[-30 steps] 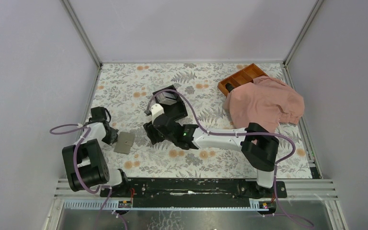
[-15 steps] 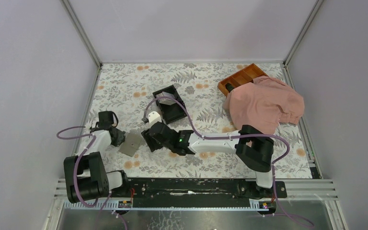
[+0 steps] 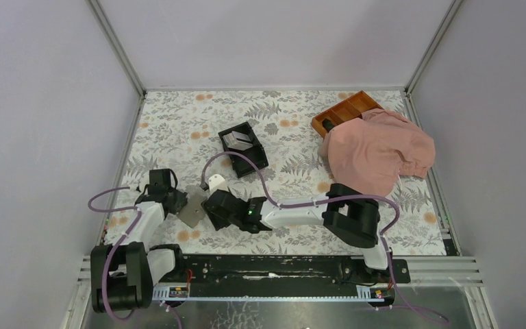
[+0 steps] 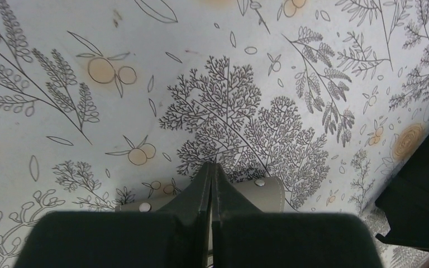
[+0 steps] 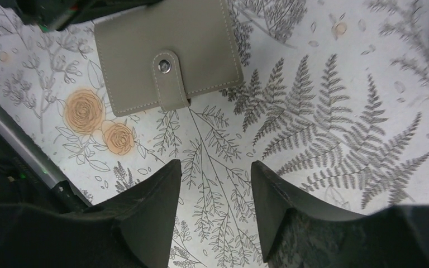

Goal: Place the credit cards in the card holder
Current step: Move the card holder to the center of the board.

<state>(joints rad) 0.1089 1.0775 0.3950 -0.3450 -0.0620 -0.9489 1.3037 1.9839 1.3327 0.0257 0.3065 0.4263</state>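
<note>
The card holder (image 3: 193,210) lies flat and closed on the floral table, a grey-taupe wallet with its snap strap fastened (image 5: 167,53). My left gripper (image 3: 177,201) is shut, and its joined tips (image 4: 210,167) rest over the holder's left edge (image 4: 268,192) with nothing between them. Just right of the holder, my right gripper (image 3: 208,207) stands open; in its wrist view the fingers (image 5: 215,173) frame bare table, and the holder lies a little ahead of them. Pale grey credit cards (image 3: 236,140) sit in a black box (image 3: 249,156) farther back.
An orange-brown divided tray (image 3: 346,110) stands at the back right, partly under a pink cloth (image 3: 378,147). The table's metal front rail (image 5: 17,145) runs close in front of the right gripper. Purple cables loop off both arms.
The right arm drew back from the black box to the holder's right side, jaws narrowing a little. The left gripper advanced rightward onto the holder, which shifted slightly right.
</note>
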